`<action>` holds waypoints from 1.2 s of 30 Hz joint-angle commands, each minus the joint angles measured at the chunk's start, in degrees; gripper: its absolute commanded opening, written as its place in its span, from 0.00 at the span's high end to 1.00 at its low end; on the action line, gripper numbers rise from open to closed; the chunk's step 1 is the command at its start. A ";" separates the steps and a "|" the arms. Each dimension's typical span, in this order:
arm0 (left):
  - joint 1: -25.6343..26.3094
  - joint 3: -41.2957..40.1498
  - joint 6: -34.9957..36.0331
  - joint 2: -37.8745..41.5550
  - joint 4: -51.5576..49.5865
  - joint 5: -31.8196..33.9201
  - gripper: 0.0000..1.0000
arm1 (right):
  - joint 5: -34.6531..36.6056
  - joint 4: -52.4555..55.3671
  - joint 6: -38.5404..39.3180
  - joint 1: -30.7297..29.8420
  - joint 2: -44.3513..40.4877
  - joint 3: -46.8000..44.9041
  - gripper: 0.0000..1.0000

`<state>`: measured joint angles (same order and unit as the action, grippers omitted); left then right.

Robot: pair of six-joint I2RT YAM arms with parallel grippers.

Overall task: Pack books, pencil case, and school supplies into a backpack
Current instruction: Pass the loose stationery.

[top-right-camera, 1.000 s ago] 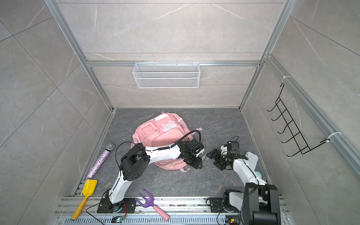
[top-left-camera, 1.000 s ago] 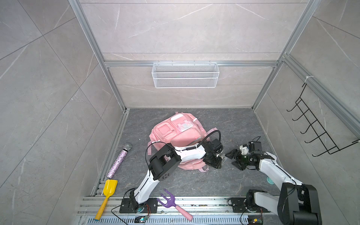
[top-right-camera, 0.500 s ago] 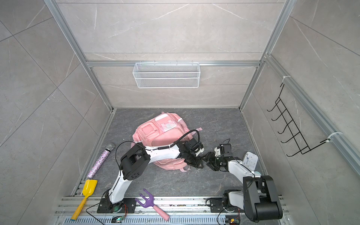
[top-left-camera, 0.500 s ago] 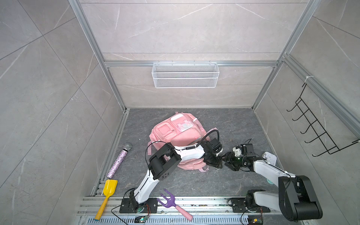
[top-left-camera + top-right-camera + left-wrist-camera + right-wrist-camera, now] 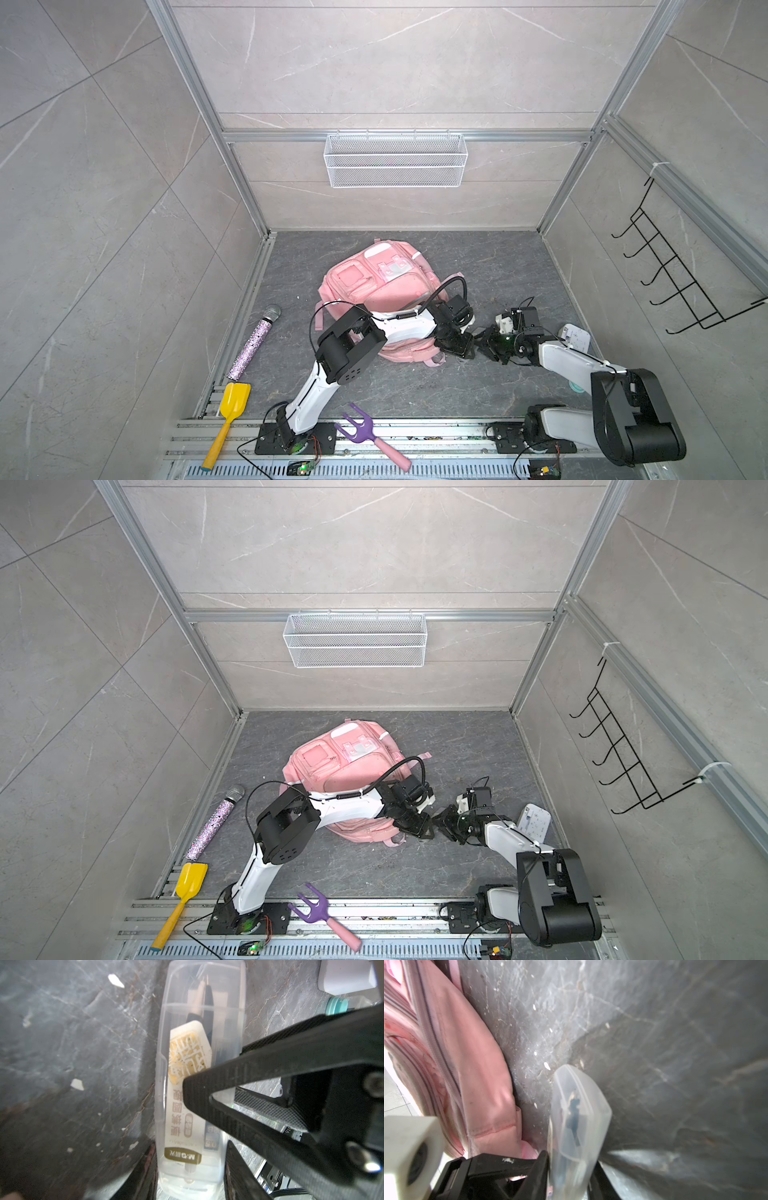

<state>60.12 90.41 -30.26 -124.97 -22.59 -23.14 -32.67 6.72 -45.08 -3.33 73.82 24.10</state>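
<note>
Where left fingers point(image 5: 236, 1172) grip, pencil case blurred (cropped).

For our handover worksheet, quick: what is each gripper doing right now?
Left gripper: closed on the clear pencil case.
Right gripper: closing on the same pencil case too.

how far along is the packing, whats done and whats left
Done, probably: no books lie on the floor in both top views, so they are likely inside the backpack, though its inside is hidden. In hand: the clear pencil case, gripped by the left gripper, with the right gripper closing on it, beside the backpack. To do: getting the pencil case into the backpack.
</note>
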 commanded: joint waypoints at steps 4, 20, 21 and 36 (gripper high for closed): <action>-0.49 -0.07 -0.77 1.42 0.12 -1.38 0.54 | 0.68 0.75 0.17 -0.23 0.87 0.30 0.78; -0.95 0.02 1.02 4.60 -2.04 -0.33 0.15 | 0.45 4.18 0.99 -0.25 -0.98 3.92 0.89; -0.94 -0.10 1.17 5.35 -2.21 -0.08 0.15 | 0.49 4.72 1.25 -0.25 -1.07 4.52 0.89; -5.61 -2.29 6.81 19.87 -11.94 7.99 0.14 | 3.84 16.14 5.29 -0.16 -6.76 15.19 0.90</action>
<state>56.60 89.21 -26.74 -109.21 -29.95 -20.03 -30.06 18.74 -41.78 -3.31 68.82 36.64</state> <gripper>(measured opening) 0.862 0.218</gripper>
